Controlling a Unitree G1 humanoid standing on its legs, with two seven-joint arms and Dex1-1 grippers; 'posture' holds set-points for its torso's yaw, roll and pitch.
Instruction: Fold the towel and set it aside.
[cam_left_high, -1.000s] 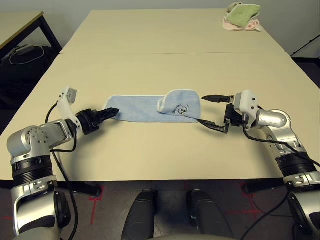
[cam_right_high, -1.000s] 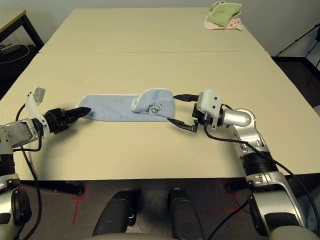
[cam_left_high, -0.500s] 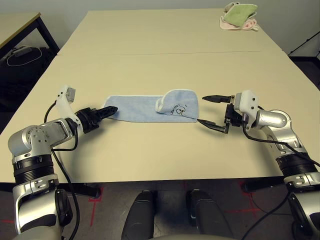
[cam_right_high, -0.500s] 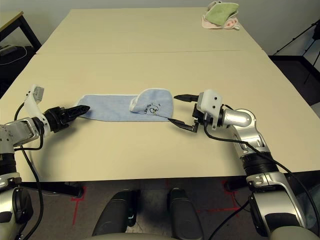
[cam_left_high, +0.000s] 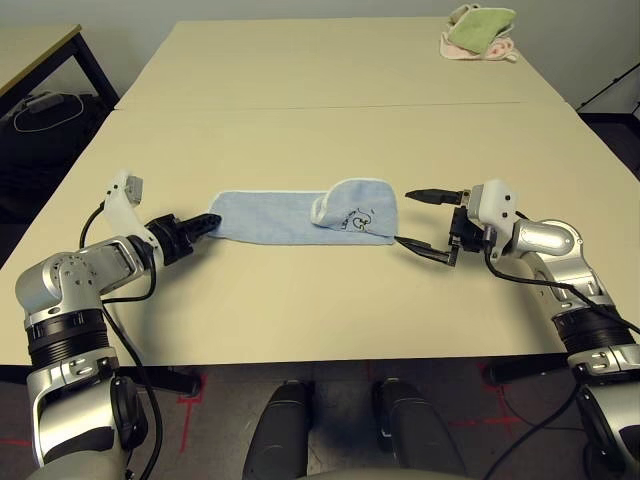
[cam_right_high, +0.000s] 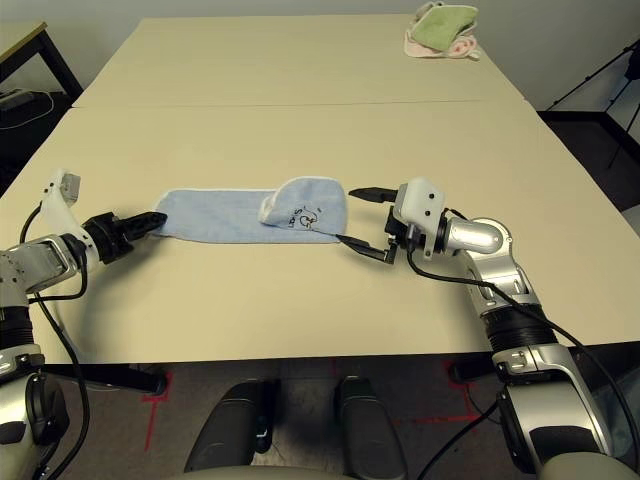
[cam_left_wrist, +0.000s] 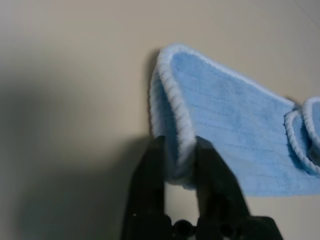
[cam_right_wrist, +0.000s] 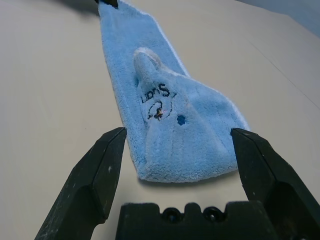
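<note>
1. Left eye view: the towel (cam_left_high: 300, 213) lies flat mid-table (cam_left_high: 330, 130), its right end folded over. The left gripper (cam_left_high: 208, 222) is at its left end; the right gripper (cam_left_high: 428, 220) is just beside the right end, apart from it.
2. Left wrist view: fingers (cam_left_wrist: 150, 172) clamped on the towel's white edging.
3. Right wrist view: fingers (cam_right_wrist: 95, 175) spread wide, nothing between them, towel ahead.
4. Green and pink cloths (cam_left_high: 480, 32) lie piled at the far right corner.
</note>
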